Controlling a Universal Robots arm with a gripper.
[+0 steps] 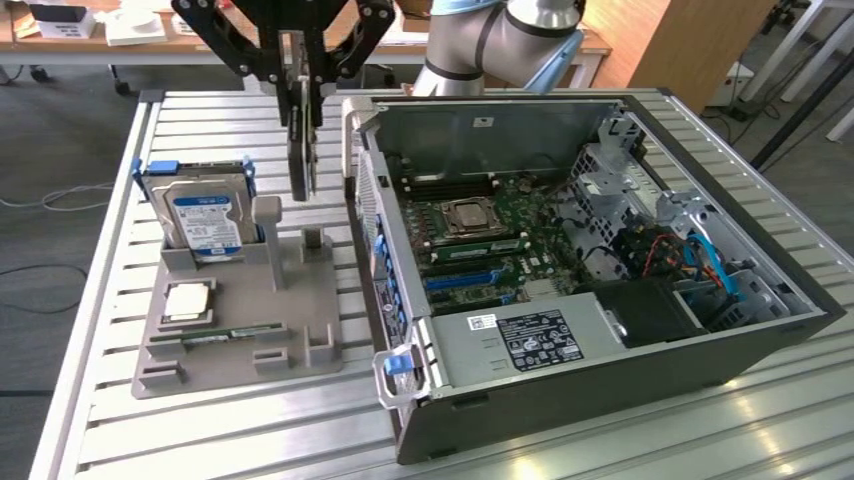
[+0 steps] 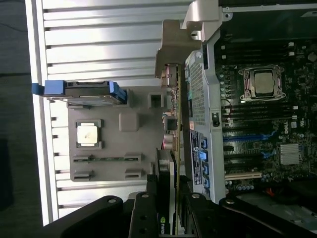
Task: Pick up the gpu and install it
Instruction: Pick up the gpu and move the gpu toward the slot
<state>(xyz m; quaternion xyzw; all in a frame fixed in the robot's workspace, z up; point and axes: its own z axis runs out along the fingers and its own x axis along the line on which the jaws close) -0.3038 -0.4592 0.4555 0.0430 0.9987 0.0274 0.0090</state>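
The exterior view looks from high up, slanting down at the counter [image 1: 200,440]; it stands a bit back, so it takes in the whole open computer case [image 1: 561,400] and the grey holder [image 1: 254,330] beside it; the wrist view sits just behind the pincer [image 2: 168,208] and looks straight down, close by, past the gpu [image 2: 174,114] it grips; both views share the grey holder, the hard drive [image 1: 207,220] standing in it, and the board [image 1: 494,240] inside the case.
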